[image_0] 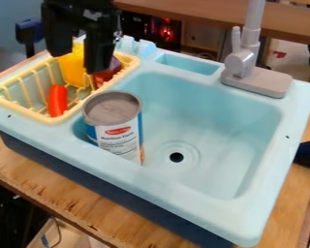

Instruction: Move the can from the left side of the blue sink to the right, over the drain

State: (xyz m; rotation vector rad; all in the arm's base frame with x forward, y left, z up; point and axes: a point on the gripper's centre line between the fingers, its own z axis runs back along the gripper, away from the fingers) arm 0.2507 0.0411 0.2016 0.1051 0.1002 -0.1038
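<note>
The black gripper (77, 59) hangs at the upper left above the drying basket, its two fingers spread apart. Behind and below them, a yellow object (71, 69) stands in the pale yellow wire basket (62, 115); whether a finger touches it I cannot tell. A dark red object (108, 72) lies in the basket's right part, partly behind the right finger. Nearer the front of the basket is an orange-red, elongated object (56, 100). A can (122, 133) with a grey lid stands upright in the sink's left front corner, beside the basket.
The light blue sink (216, 131) has a dark drain hole (176, 157). A grey faucet (248, 72) rises at its back right edge, beside a shallow recess (187, 64). The sink unit rests on a wooden table (67, 206).
</note>
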